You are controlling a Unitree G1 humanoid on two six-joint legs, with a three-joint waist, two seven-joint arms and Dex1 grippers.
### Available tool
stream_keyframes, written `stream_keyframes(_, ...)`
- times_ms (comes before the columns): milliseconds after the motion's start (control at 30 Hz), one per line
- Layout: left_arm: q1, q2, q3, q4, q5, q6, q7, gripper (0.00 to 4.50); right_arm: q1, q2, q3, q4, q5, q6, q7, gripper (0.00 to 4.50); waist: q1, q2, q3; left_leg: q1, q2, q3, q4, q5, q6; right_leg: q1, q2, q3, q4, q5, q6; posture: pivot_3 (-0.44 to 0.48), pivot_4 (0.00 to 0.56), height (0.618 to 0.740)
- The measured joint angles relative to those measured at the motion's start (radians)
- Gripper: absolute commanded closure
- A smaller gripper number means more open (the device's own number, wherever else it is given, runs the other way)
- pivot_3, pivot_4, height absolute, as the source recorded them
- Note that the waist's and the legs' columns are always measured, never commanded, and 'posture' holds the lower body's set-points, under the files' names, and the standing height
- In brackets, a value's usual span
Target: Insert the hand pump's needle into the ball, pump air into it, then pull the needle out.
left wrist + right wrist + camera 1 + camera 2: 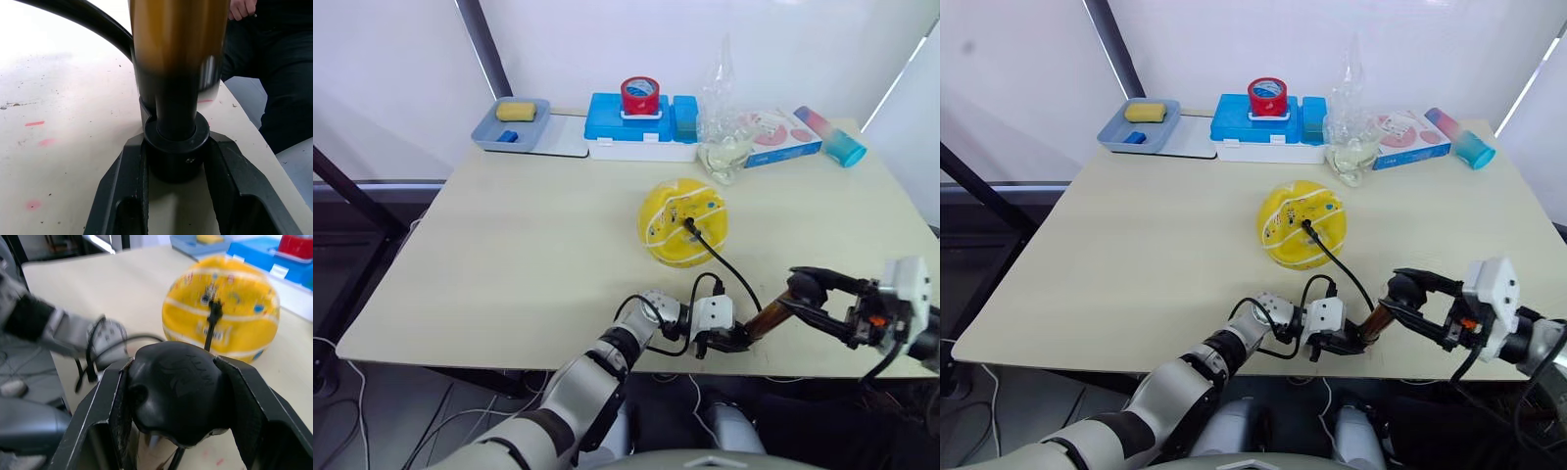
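Observation:
The yellow ball rests mid-table, its top still dented. The needle sticks into the ball, and its thin black hose curves down to the hand pump near the table's front edge. My left gripper is shut on the pump's black end cap. The gold-bronze tube rises from that cap. My right gripper is shut on the black T-handle, to the right of the tube.
Along the far edge stand a grey tray with a yellow sponge, a blue box topped by red tape, a crumpled clear plastic bag, a flat packet and a teal cylinder. A person's dark trousers show beyond the front edge.

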Motion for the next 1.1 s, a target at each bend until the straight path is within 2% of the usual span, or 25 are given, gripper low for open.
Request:
stream_keyframes(267, -0.002, -0.011, 0.005, 0.0, -0.004, 0.021, 0.009, 3.4, -0.084, -0.16, -0.281, -0.032, 0.317, 0.211, -0.046, 2.42, 0.001, 0.004, 0.003, 0.0, 0.0, -0.002, -0.002, 0.0, 0.0, 0.003, -0.001, -0.003, -0.005, 0.0, 0.0, 0.0, 0.15, 0.737)
stream_keyframes(433, -0.014, -0.014, 0.0, 0.001, 0.004, 0.031, 0.016, 3.4, -0.105, -0.181, -0.287, -0.022, 0.342, 0.265, -0.066, 2.42, -0.001, 0.003, 0.004, 0.0, -0.001, -0.002, -0.002, 0.0, 0.0, 0.003, -0.002, -0.003, -0.005, 0.0, 0.0, 0.0, 0.15, 0.737)
stream_keyframes(533, -0.021, -0.012, -0.009, 0.001, 0.01, 0.031, 0.013, 3.4, -0.095, -0.176, -0.282, -0.025, 0.296, 0.254, -0.046, 2.42, -0.001, 0.003, 0.004, 0.0, -0.001, -0.002, -0.002, 0.0, 0.0, 0.003, -0.002, -0.003, -0.005, 0.0, 0.0, 0.0, 0.15, 0.737)
stream_keyframes(867, -0.034, -0.012, -0.013, 0.0, 0.014, 0.058, -0.009, 3.4, 0.016, 0.008, -0.02, -0.013, 0.003, 0.06, -0.007, 2.42, -0.002, 0.0, 0.002, 0.001, 0.0, -0.004, -0.002, 0.0, 0.0, 0.004, 0.0, -0.004, -0.005, 0.0, 0.0, 0.0, 0.15, 0.737)
stream_keyframes(900, -0.033, -0.012, -0.013, 0.001, 0.015, 0.058, -0.01, 3.4, 0.024, 0.051, 0.058, 0.024, -0.079, -0.009, -0.005, 2.42, -0.002, -0.002, 0.001, 0.001, 0.0, -0.004, -0.002, 0.0, 0.0, 0.005, 0.001, -0.005, -0.005, 0.0, 0.0, 0.0, 0.15, 0.737)
stream_keyframes(967, -0.033, -0.012, -0.013, 0.001, 0.015, 0.058, -0.011, 3.4, 0.034, 0.085, 0.119, 0.055, -0.139, -0.065, -0.004, 2.42, -0.001, -0.001, 0.0, 0.001, 0.0, -0.005, -0.002, 0.0, 0.0, 0.005, 0.001, -0.006, -0.005, 0.0, 0.0, 0.0, 0.15, 0.737)
stream_keyframes(1100, -0.033, -0.012, -0.012, 0.0, 0.014, 0.058, -0.014, 3.4, 0.036, 0.138, 0.192, 0.111, -0.221, -0.173, 0.003, 2.42, -0.002, -0.001, 0.0, 0.002, 0.0, -0.005, -0.002, 0.0, 0.0, 0.005, 0.001, -0.006, -0.005, 0.0, 0.0, 0.0, 0.15, 0.737)
